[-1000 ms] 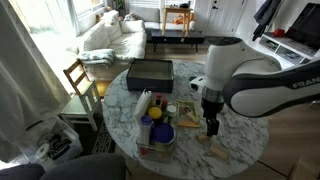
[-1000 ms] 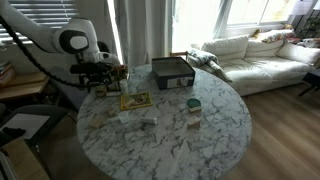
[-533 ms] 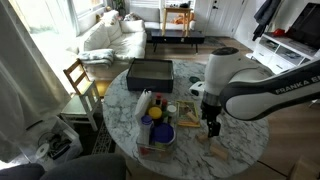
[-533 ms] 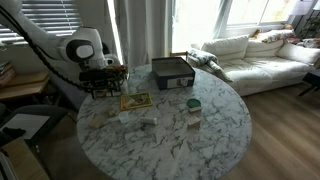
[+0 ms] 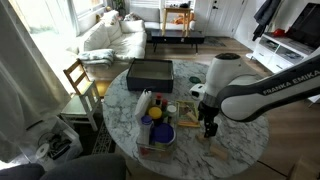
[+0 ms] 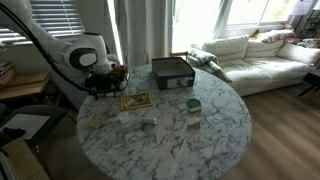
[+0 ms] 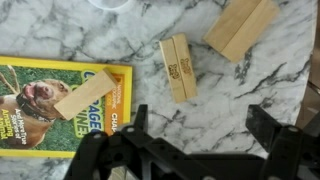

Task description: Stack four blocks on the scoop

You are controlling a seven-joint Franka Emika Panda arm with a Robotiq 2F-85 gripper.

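In the wrist view three pale tan wooden blocks lie flat. One block [image 7: 240, 28] is at the top right. A middle block [image 7: 178, 68] lies on the marble just ahead of the jaws. A third block [image 7: 85, 95] rests on a yellow magazine [image 7: 40, 105]. My gripper [image 7: 200, 130] is open and empty, its fingers hovering over bare marble below the middle block. In both exterior views the gripper [image 5: 210, 128] [image 6: 100, 88] hangs low over the round table near the magazine [image 5: 188, 116] [image 6: 135, 100]. I cannot pick out a scoop.
The round marble table [image 5: 235, 140] [image 6: 215, 135] holds a black tray [image 5: 150, 72] [image 6: 172, 72], a blue bowl [image 5: 160, 134] and a small cup [image 6: 192, 104]. More blocks lie near the table edge [image 5: 217, 152] [image 6: 150, 120]. A wooden chair [image 5: 78, 80] stands beside the table.
The arm has shifted slightly over the table and the gripper has sunk a little. The blocks have not moved.
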